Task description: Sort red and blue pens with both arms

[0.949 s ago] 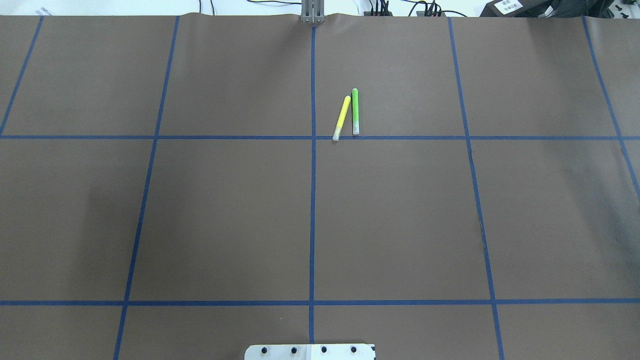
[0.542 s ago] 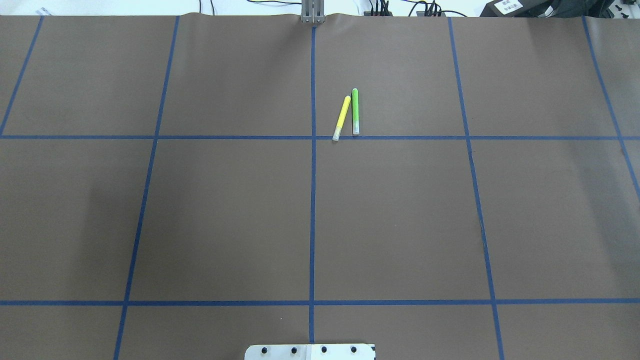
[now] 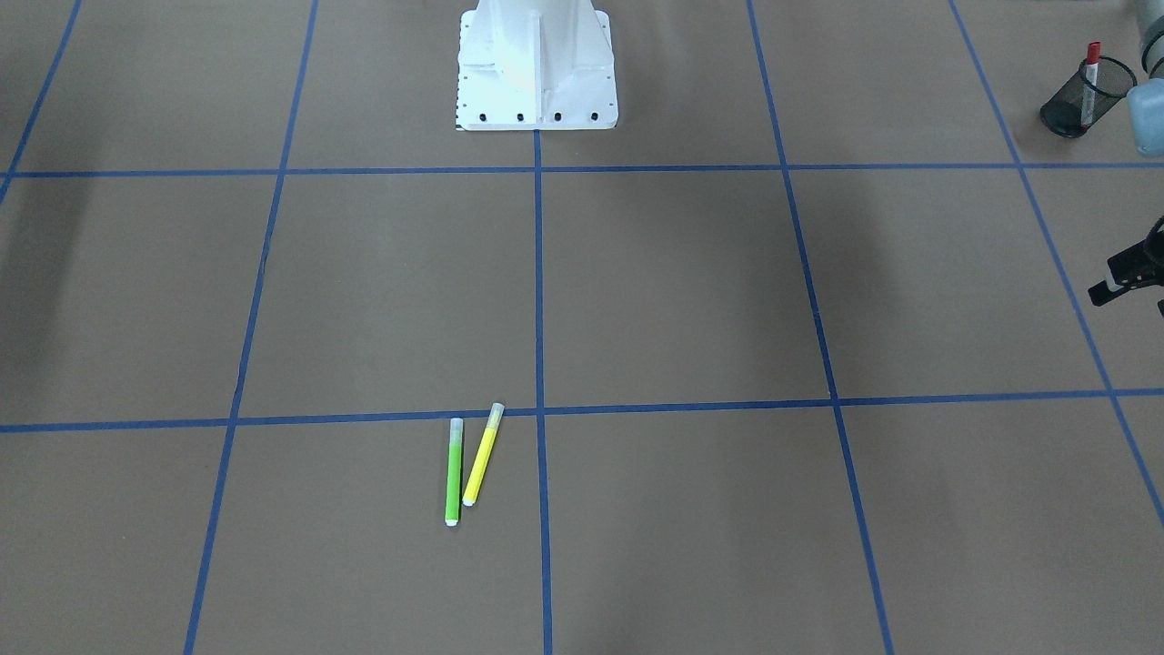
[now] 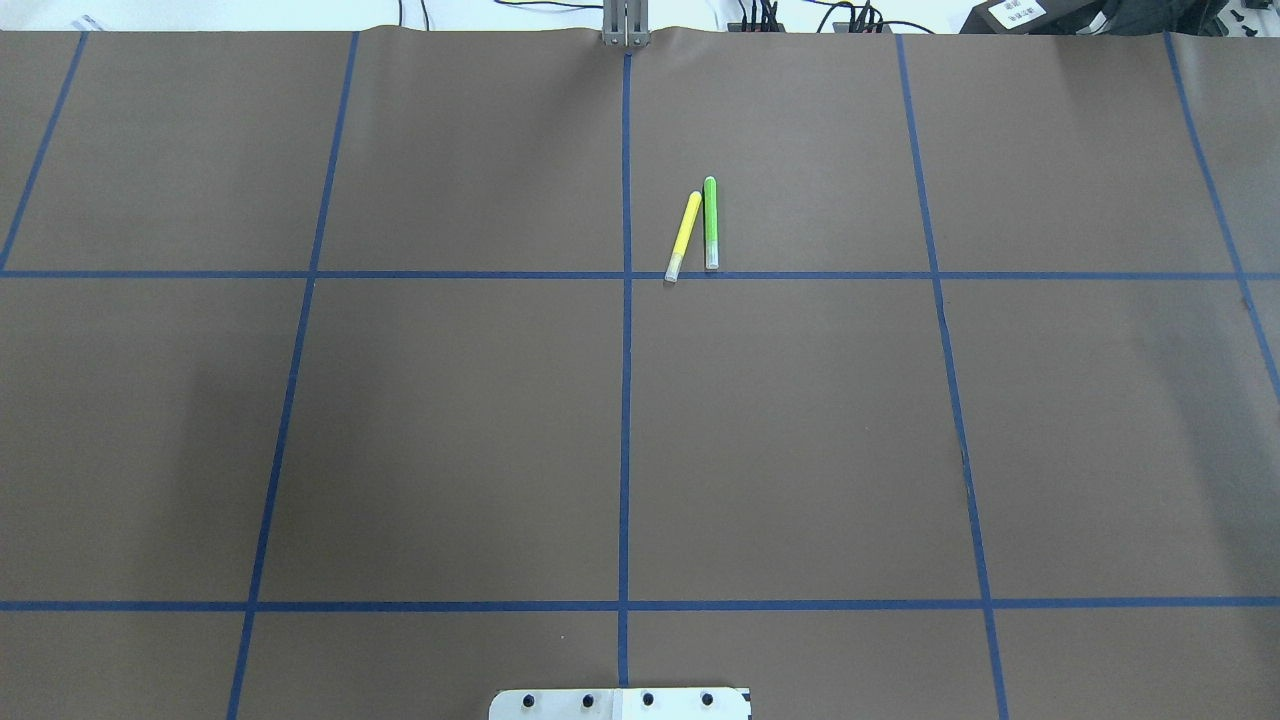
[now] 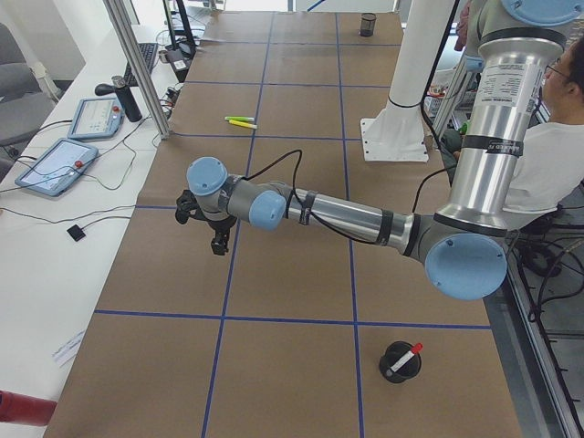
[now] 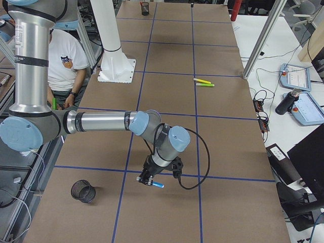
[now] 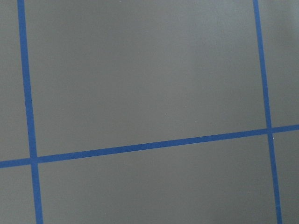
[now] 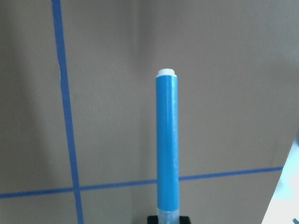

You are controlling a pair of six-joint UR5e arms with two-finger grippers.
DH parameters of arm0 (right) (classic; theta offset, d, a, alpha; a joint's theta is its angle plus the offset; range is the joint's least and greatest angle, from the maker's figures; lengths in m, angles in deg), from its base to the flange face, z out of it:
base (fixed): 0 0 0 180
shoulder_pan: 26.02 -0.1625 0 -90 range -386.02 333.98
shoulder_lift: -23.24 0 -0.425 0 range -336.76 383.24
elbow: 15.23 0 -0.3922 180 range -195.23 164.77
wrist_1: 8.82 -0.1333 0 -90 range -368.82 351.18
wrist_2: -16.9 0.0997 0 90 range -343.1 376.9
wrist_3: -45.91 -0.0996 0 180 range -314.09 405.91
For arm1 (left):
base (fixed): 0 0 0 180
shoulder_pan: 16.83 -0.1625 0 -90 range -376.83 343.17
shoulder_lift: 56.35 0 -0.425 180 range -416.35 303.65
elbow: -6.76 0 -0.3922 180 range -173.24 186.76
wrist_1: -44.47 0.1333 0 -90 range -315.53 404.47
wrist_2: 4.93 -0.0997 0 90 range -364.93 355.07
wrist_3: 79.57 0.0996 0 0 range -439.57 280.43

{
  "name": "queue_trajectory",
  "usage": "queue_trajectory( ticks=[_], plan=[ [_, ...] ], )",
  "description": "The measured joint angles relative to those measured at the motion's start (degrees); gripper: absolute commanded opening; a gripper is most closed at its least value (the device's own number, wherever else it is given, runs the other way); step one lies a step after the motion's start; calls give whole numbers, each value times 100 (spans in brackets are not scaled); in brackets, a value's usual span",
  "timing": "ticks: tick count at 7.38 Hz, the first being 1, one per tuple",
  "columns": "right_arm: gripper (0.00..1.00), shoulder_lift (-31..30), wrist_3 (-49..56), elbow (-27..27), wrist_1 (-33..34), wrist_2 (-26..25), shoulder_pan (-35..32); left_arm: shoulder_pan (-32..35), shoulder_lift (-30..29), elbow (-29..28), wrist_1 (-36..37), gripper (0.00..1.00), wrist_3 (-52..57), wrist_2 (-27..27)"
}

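The blue pen is held in my right gripper, which is shut on its capped end; its white end points away over the brown mat. In the exterior right view this gripper hangs low over a blue tape line with the blue pen sticking out sideways. The red pen stands in a black mesh cup. My left gripper shows only partly at the front-facing view's right edge, well in front of that cup, and its jaws stand wide open. Both grippers are outside the overhead view.
A green highlighter and a yellow highlighter lie side by side near the table's centre line. A second black mesh cup stands near the right arm. The white robot base and a seated person are nearby.
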Motion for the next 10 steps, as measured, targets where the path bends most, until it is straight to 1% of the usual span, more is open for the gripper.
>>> queue_trajectory(
  ticks=[2, 4, 7, 10],
  plan=[
    [0, -226, 594, 5, 1012, -68, -3, -10, 5, 108, -94, 100, -41, -6],
    [0, -421, 1164, 7, 1868, -295, -4, -62, 0, 171, -248, 100, -112, -6],
    [0, -806, 1553, -98, 2353, -592, -1, -90, -6, 275, -386, 100, -142, -6],
    [0, -964, 1861, -484, 2428, -638, -3, -92, -9, 388, -395, 100, -144, -6]
  ],
)
